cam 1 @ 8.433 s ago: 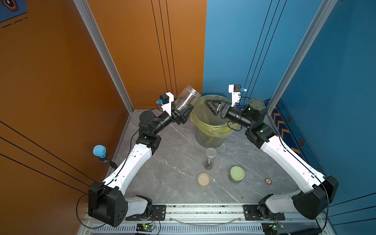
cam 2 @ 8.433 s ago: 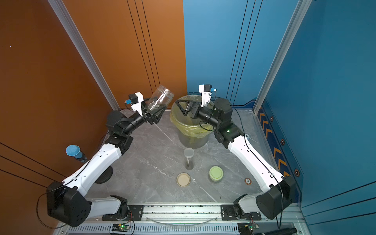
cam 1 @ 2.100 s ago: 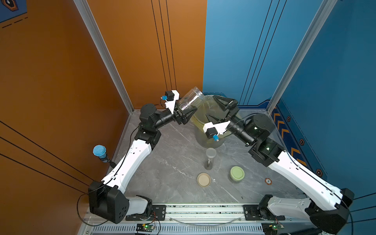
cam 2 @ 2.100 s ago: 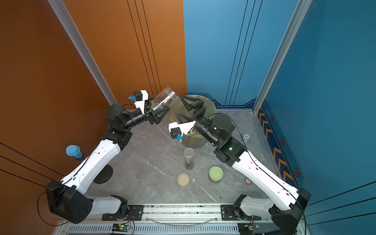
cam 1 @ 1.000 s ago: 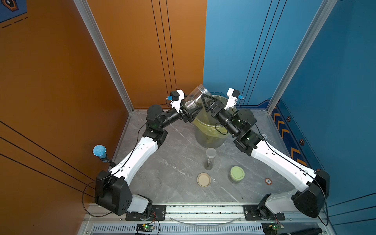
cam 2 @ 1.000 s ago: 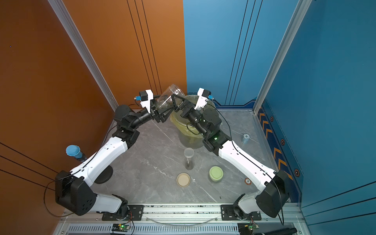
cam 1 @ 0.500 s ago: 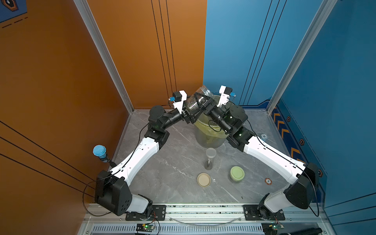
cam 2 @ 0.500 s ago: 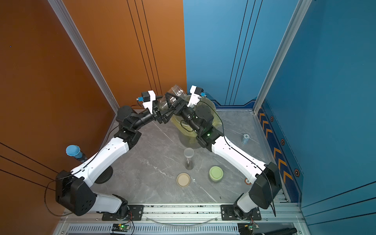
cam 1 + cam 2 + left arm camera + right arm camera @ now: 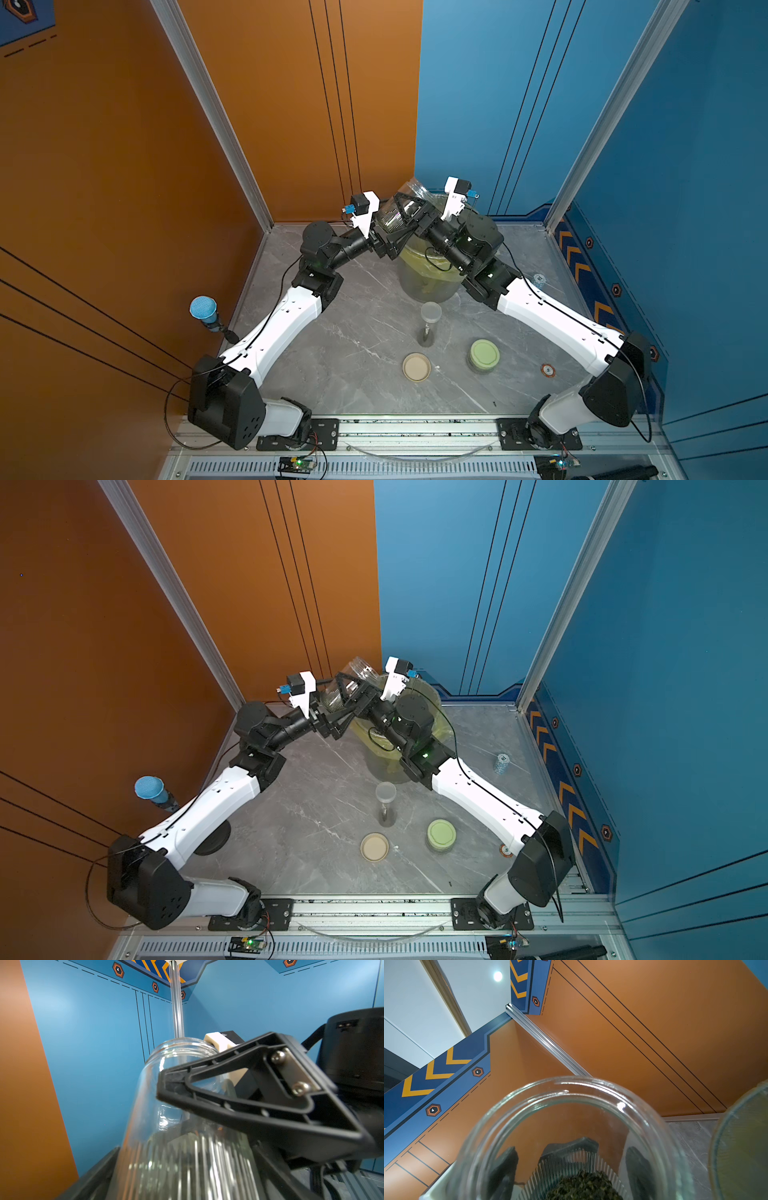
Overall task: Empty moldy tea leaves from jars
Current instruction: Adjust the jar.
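Open wide jar [image 9: 409, 208] is up at the bin [image 9: 432, 286] rim, with both hands around it.

The right hand [image 9: 415, 216] is clamped across the ribbed wall, fingers either side. The left hand [image 9: 388, 239] cups the base end, and I can't tell if it's gripping or slack. The mouth is tilted up, so the tea leaves [image 9: 583, 1186] sit heaped at the bottom, not yet tipped out. It looks like a handover so the right hand can pour over the bin. The beige lid [image 9: 416, 367] is parked on the worktop [image 9: 357, 332] beside the tall jar [image 9: 429, 322] and short jar [image 9: 484, 355], both capped.
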### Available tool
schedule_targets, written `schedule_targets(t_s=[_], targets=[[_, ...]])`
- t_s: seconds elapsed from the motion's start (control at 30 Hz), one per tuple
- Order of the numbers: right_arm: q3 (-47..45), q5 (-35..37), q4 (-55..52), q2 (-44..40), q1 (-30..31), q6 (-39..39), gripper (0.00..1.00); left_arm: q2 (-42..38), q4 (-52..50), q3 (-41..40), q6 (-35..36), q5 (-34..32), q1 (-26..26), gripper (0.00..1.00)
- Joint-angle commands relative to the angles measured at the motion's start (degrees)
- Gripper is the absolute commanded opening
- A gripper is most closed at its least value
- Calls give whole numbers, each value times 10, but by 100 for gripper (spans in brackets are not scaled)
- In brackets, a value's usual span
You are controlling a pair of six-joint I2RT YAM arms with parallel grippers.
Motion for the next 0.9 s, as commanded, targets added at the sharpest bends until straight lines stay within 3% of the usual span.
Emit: schedule_targets(t_s=[0.0, 0.13, 0.23, 0.33, 0.5, 0.87], targets=[[18, -1, 10, -20, -9, 1, 43, -35, -42, -2, 38, 25, 11, 98], [16, -16, -14, -26, -34, -21, 42, -56, -124, 16, 57, 51, 22, 98], [16, -23, -35, -33, -37, -46, 41, -65, -240, 57, 92, 70, 24, 98], [22, -32, -58, -38, -38, -73, 41, -53, -365, 118, 132, 90, 25, 98], [32, -47, -80, -44, -37, -102, 41, -13, -488, 204, 142, 123, 24, 98], [29, -58, -78, -64, -36, -114, 40, 26, -532, 239, 154, 86, 11, 98]])
